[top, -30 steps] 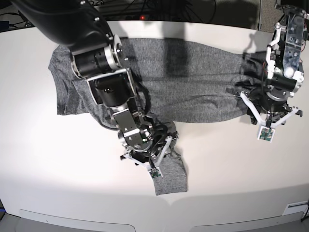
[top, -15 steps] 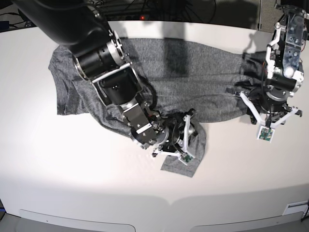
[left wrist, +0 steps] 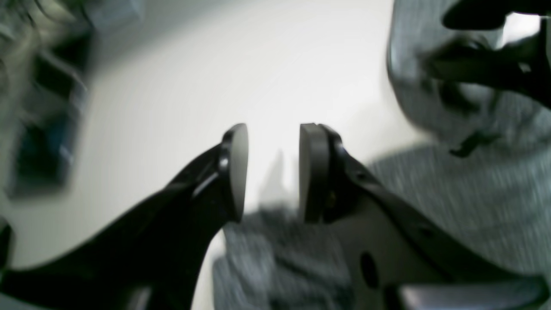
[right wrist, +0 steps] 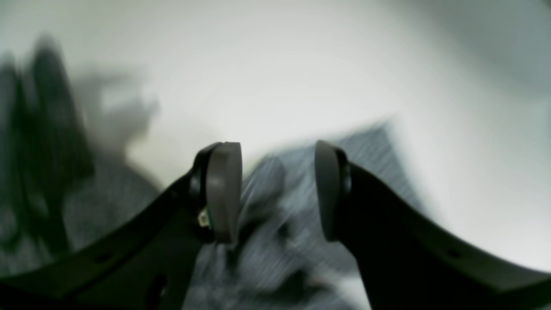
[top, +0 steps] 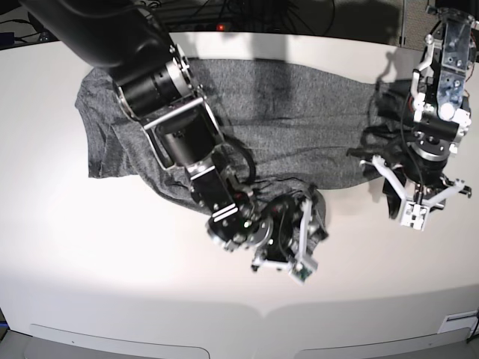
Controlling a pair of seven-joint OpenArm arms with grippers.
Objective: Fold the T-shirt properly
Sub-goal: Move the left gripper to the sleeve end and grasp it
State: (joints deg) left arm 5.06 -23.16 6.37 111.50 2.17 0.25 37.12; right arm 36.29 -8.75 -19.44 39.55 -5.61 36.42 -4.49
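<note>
Thing to fold: T-shirt, grey with long sleeves, spread wide across the far side of the white bench.
Lay of the cloth: mostly flat, with wrinkles and a rumpled left edge in the base view.
Loose part: one sleeve, bunched in a lump at the near edge of the body, under the right arm's tip.
Right end effector: jaws partway apart with nothing held between them; the sleeve looks loose below them, though very blurry.
Left end effector: narrow gap between the pads, only white bench showing through, nothing held.
Place of the left arm: just beside the other end of the T-shirt, raised well above its edge, with cloth under the fingers.
Step in hand: probably lifting the right arm clear of the sleeve, before the first fold.
How far along: early; body not folded yet.
Next move: likely moving the right arm on toward the other end of the T-shirt.
Care needed: a slow pull, so the thin cloth does not drag the whole T-shirt or stay in a lump.
</note>
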